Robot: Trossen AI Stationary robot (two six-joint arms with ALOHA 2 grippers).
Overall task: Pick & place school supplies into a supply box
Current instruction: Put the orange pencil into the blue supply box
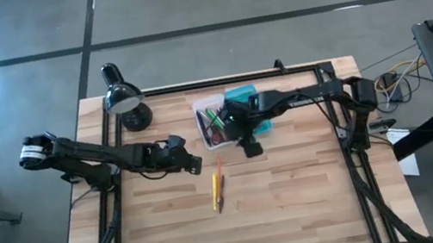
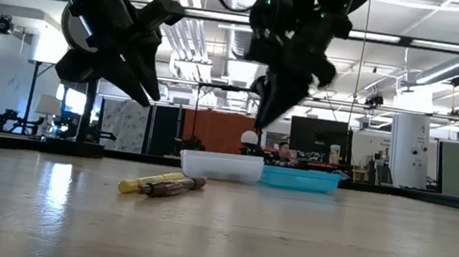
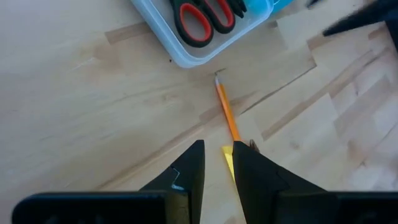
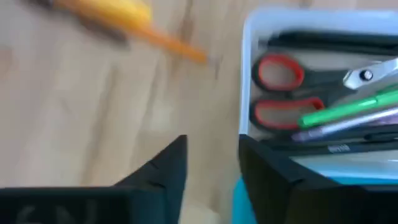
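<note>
The supply box (image 1: 213,124) is a clear case at the table's far middle, its teal lid (image 1: 246,108) beside it on the right. In it lie red-handled scissors (image 4: 283,93), a green pen (image 4: 348,109) and dark pens. An orange pencil (image 1: 218,172), a yellow pen (image 1: 215,193) and a dark pen (image 2: 175,187) lie on the wood nearer the front. My right gripper (image 1: 251,147) hangs open above the box's near edge. My left gripper (image 1: 191,163) hovers left of the pencil, its fingers (image 3: 189,171) a little apart with nothing between them.
A black desk lamp (image 1: 126,102) stands at the table's far left corner. A black frame (image 1: 227,79) runs along the far edge and the sides. Bare wood lies toward the near edge, in front of the loose pens.
</note>
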